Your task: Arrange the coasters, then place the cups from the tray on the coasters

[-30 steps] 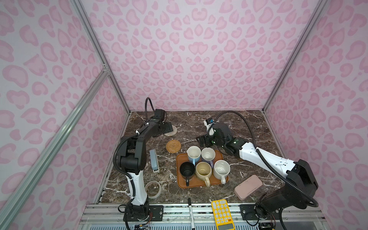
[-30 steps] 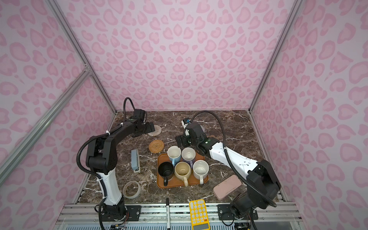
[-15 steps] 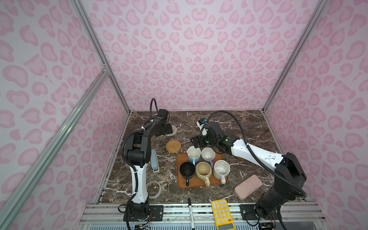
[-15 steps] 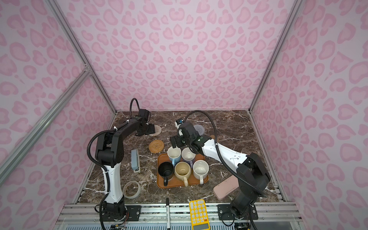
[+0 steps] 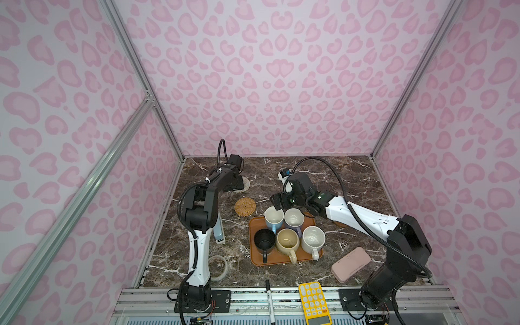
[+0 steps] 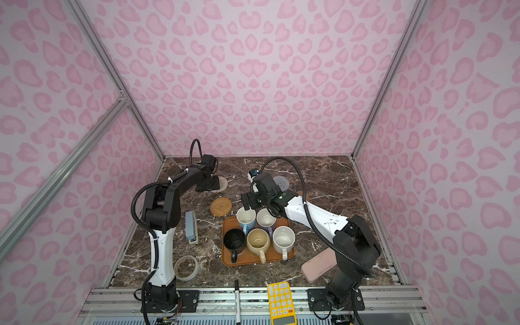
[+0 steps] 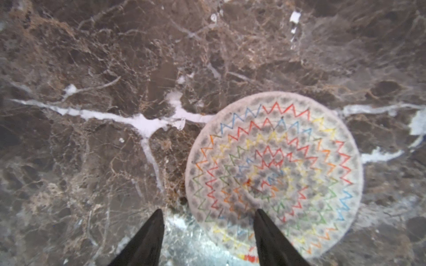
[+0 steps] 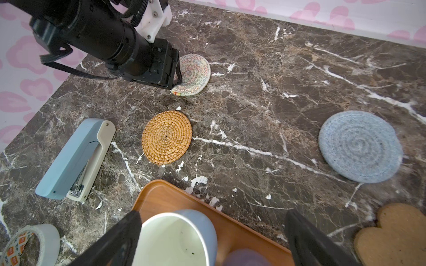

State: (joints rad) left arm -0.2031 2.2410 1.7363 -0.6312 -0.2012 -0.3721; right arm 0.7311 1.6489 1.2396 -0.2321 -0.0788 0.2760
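Five cups stand on the orange-brown tray: light blue, lavender, black, cream-yellow and white speckled. My right gripper hangs open over the tray's far end, and the light blue cup sits between its fingers, close to one. At the back left my left gripper is open, one finger over the cream woven coaster and one on bare table. The orange-tan coaster, grey-blue coaster and cork flower coaster lie flat.
A light blue stapler lies left of the tray, with a tape roll nearer the front. A pink case sits at front right. A yellow calculator and a marker rest on the front rail.
My left gripper's jaws have narrowed over the cream coaster's edge. My right gripper has shifted only slightly, staying by the light blue cup at the tray's far end, still wide open.
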